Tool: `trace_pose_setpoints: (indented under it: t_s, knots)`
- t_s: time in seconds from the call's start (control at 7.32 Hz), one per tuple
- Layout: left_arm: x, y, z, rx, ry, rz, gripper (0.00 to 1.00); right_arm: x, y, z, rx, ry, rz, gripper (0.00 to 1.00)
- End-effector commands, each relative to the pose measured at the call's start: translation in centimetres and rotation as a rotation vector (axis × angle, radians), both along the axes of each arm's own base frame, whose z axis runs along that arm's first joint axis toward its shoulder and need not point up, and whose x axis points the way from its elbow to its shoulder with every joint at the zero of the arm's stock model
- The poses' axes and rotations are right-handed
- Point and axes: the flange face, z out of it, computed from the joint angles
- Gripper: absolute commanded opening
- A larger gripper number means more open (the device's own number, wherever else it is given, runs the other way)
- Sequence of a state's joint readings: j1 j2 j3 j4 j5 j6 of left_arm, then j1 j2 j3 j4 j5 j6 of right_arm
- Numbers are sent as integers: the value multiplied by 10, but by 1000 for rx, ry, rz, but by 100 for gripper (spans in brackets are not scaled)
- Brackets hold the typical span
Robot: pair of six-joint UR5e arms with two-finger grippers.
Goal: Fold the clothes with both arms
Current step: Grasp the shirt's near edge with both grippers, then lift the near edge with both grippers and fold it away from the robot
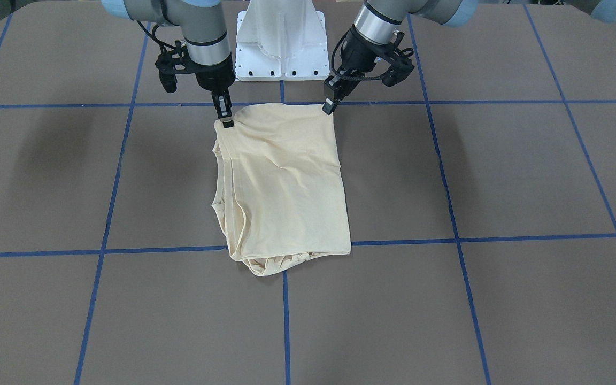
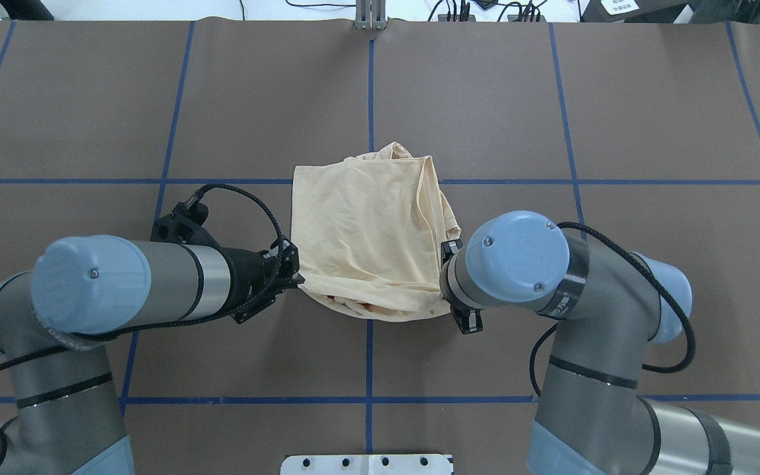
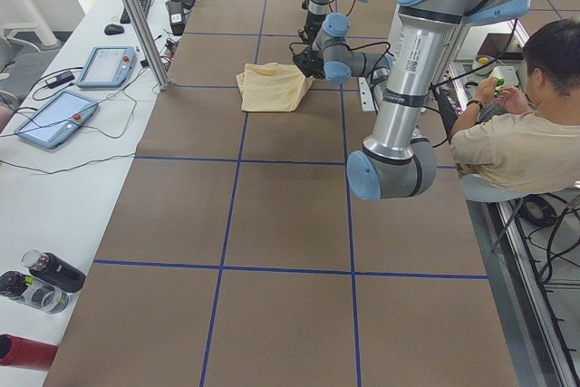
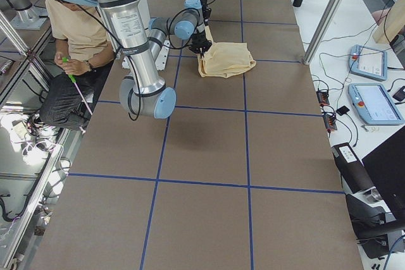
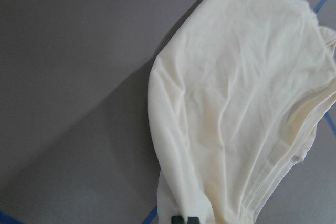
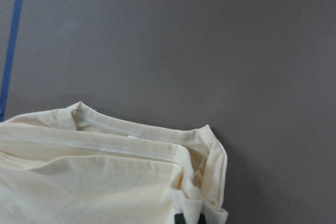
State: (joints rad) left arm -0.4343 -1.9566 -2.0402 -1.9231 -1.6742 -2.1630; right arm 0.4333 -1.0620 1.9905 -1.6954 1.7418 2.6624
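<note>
As far as I can judge, the folding is well along: the cream-yellow T-shirt (image 1: 281,187) lies in the middle of the table (image 1: 500,176) as a rough rectangle several layers thick, with the sleeves tucked out of sight and no print showing. What is left looks like one more fold away from me and some squaring up. My left gripper (image 1: 329,108) is pinched together on the near corner on my left, and my right gripper (image 1: 226,120) is clamped on the near corner on my right. The fabric is thin, limp and matte, with soft diagonal creases across the top layer. Along my right side the stacked edges show as narrow parallel ridges, and my right wrist camera sees the stitched collar (image 6: 126,140) curving inside the layers. The far edge is untidy, with cloth bunched and bulging past the top layer across a blue tape line (image 1: 500,237). The table covering is flat, dull brown
</note>
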Motion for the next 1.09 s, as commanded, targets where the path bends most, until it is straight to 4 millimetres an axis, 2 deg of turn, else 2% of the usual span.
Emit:
trace_pose_setpoints:
  t_s: [0.0, 0.14, 0.27, 0.41, 0.55, 0.68, 0.82, 0.96]
  knots:
    - [-3, -50, 1, -2, -20, -77, 0, 5, -55, -11, -25, -1, 29, 0]
    - [-1, -65, -5, 7, -22, -93, 0, -1, -77, -18, -25, 6, 28, 0]
    - [5, -79, -2, 4, -40, -108, 0, -2, -100, -22, -30, 13, 35, 0]
    - [16, -104, 3, 8, -71, -124, 0, -5, -131, -26, -31, 31, 23, 0]
    - [13, -128, 8, 23, -87, -148, 0, -14, -157, -27, -29, 60, 17, 0]
    - [13, -148, 25, 34, -102, -165, 0, -25, -180, -27, -27, 88, 6, 0]
    - [16, -164, 40, 40, -102, -179, 0, -41, -207, -15, -12, 72, 14, 0]
    - [28, -176, 50, 42, -100, -184, 0, -55, -227, 4, 3, 54, 21, 0]
